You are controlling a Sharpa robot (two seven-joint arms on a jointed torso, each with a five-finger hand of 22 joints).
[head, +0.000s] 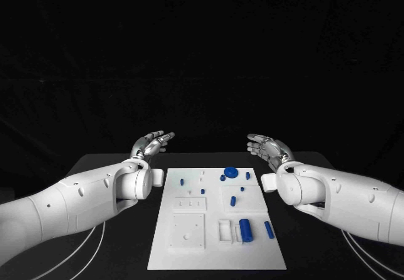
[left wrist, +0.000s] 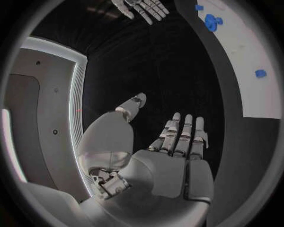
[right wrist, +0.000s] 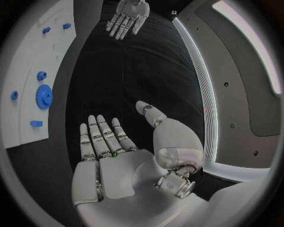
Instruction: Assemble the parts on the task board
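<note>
Left hand, right hand: fingers spread, empty, flanking task board (blue parts scattered, possibly some seated).

Left hand empty, fingers straight and slightly apart, thumb splayed away from them, above the black table. Task board lies off to the hand's finger side, not touching it. Blue gear-like part and small blue part on the board. Right hand opposite, fingers spread, across the table from the board's far end.
</note>
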